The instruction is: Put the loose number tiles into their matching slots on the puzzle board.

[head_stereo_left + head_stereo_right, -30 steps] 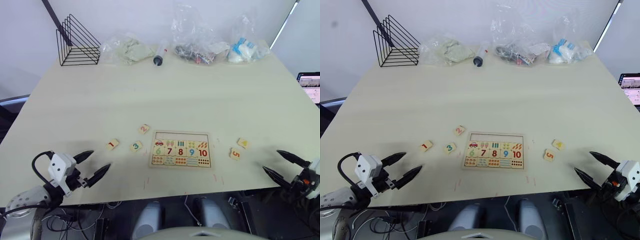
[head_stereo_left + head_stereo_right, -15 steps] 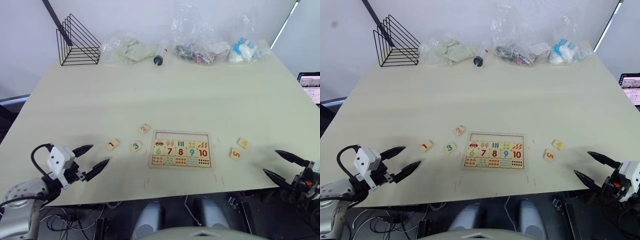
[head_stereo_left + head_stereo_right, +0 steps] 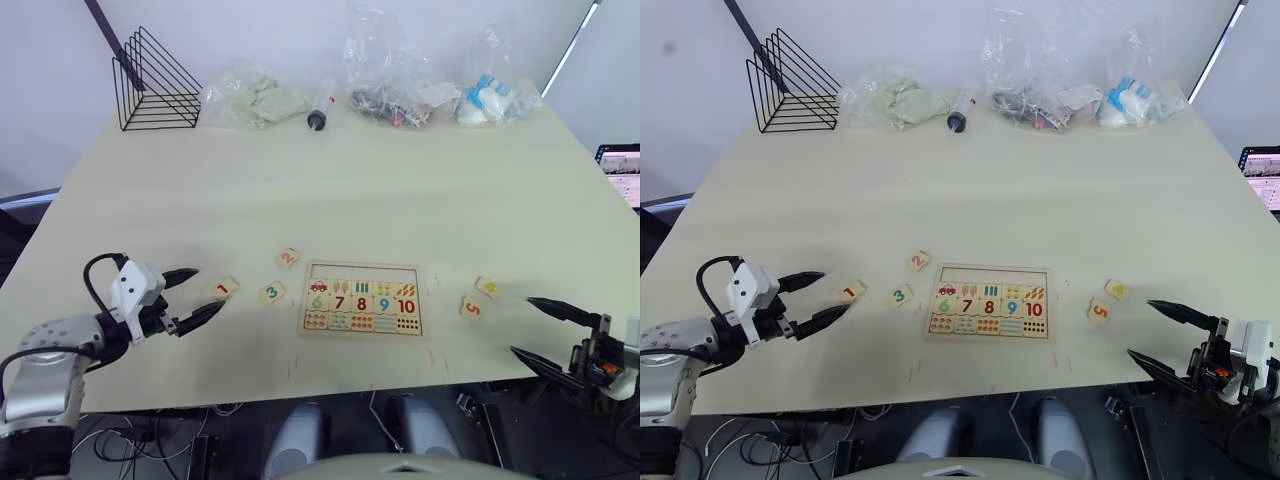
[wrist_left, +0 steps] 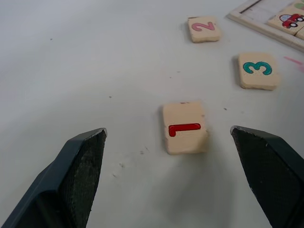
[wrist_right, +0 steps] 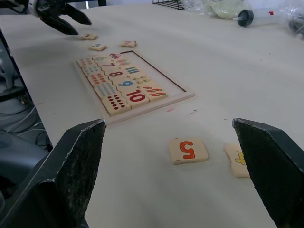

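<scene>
A pale wooden puzzle board [image 3: 361, 299] lies flat near the front middle of a light table [image 3: 400, 190]. Its top row of five slots [image 3: 362, 273] is empty; below sit the numbers 6 to 10, pictures and dot squares.

Five loose number tiles lie on the table. Tile 1 [image 4: 184, 127], tile 3 [image 3: 272, 293] and tile 2 [image 3: 288, 258] are to the left of the board, each apart from the others. Tile 5 [image 3: 471, 307] and tile 4 [image 3: 487, 287] are to its right, near each other.

The left hand [image 3: 194, 295] has its fingers spread wide, with nothing in them, just beside tile 1 and aimed at it. The right hand [image 3: 546, 331] is also spread wide and empty, near the table's front edge, close to tile 5.

Likely risks: the tiles are thin and lie flat, so closing fingertips could push tile 1 across the table or flip it rather than lift it. A tile lowered crooked could jam on the slot edge or shift the board, which looks free to slide. Tile 5 is fairly near the front edge and could be knocked off.

Along the far edge, well apart from the work, stand a black wire rack [image 3: 153, 83], a syringe [image 3: 320, 106] and several plastic bags [image 3: 392, 78]. Nothing lies between either hand and its nearest tile.
</scene>
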